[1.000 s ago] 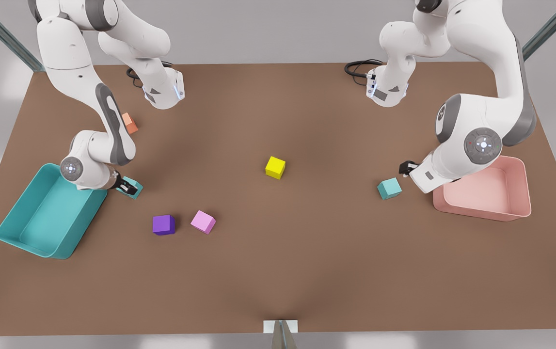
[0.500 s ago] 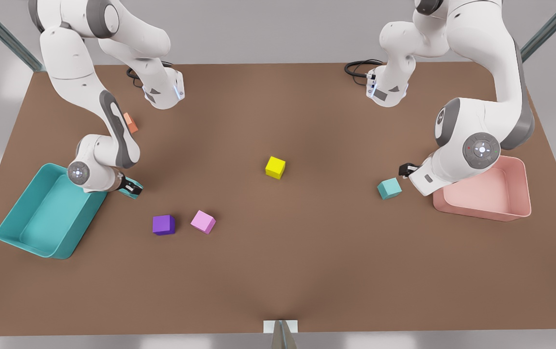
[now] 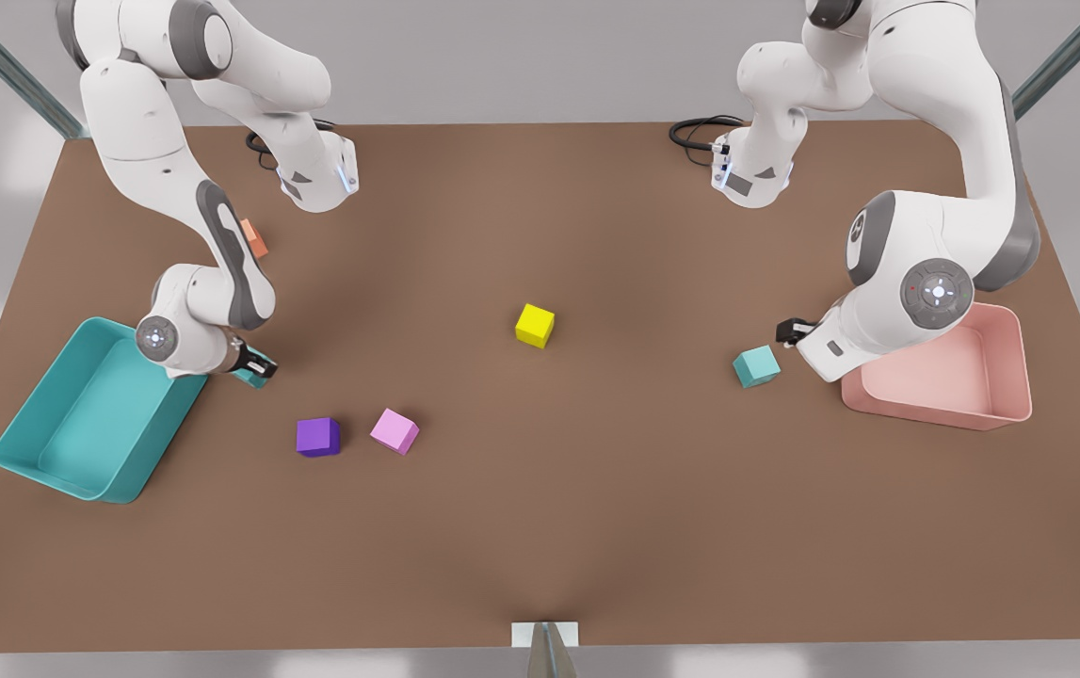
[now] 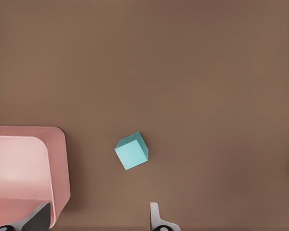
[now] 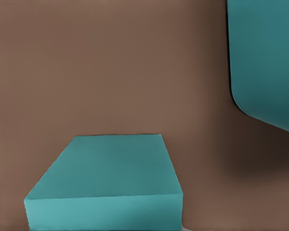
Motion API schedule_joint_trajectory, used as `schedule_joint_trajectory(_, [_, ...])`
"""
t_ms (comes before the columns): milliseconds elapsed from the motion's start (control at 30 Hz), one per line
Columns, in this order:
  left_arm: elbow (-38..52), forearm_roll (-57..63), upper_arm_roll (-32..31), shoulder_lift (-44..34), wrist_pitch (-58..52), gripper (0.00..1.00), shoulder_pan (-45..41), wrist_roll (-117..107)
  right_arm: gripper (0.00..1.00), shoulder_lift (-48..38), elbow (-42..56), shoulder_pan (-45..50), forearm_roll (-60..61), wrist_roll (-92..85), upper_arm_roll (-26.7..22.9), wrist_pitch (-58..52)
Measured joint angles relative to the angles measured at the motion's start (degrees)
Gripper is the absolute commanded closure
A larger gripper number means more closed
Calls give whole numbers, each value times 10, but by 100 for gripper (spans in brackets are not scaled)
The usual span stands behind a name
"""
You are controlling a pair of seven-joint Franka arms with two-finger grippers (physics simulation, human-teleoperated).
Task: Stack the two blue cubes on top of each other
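Observation:
One blue cube (image 3: 756, 365) lies on the brown table at the front view's right, just beside the pink tray. My left gripper (image 3: 792, 331) hovers a little behind it, toward the tray, and is open; its fingertips (image 4: 156, 217) stand wide apart, short of the cube (image 4: 131, 150). The other blue cube (image 3: 254, 377) sits at the front view's left, beside the teal tray. My right gripper (image 3: 250, 364) is down on this cube and covers most of it. In the right wrist view the cube (image 5: 106, 178) looms very close.
A teal tray (image 3: 50, 476) stands at the front view's left, and a pink tray (image 3: 935, 414) at its right. Yellow (image 3: 535, 325), purple (image 3: 317, 437), pink (image 3: 394, 431) and orange (image 3: 254, 241) cubes lie scattered on the table. Cables lie at the far edge.
The arm at the front view's left has shifted slightly right and lower over its blue cube, which is now more covered. The other arm has barely moved.

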Motion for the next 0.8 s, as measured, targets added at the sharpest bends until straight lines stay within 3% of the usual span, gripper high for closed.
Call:
schedule_joint_trajectory(200, [0,-13,2,0,-9,0,31,-6,39,-56,39,-2,16,-10,62,-64])
schedule_joint_trajectory(267, [-48,-25,2,-2,6,0,41,-17,38,-79,66,10,31,-3,119,-98])
schedule_joint_trajectory(367, [-160,-47,-2,-11,70,0,29,-30,38,-74,154,92,45,24,149,-153])
schedule_joint_trajectory(567, [-290,-101,7,1,237,0,30,-49,36,99,442,303,66,139,153,-222])
schedule_joint_trajectory(700, [-324,-113,8,25,310,0,29,-59,36,248,627,363,49,225,149,-240])
schedule_joint_trajectory(800, [-345,-116,17,33,349,0,30,-64,36,319,689,375,32,280,148,-232])
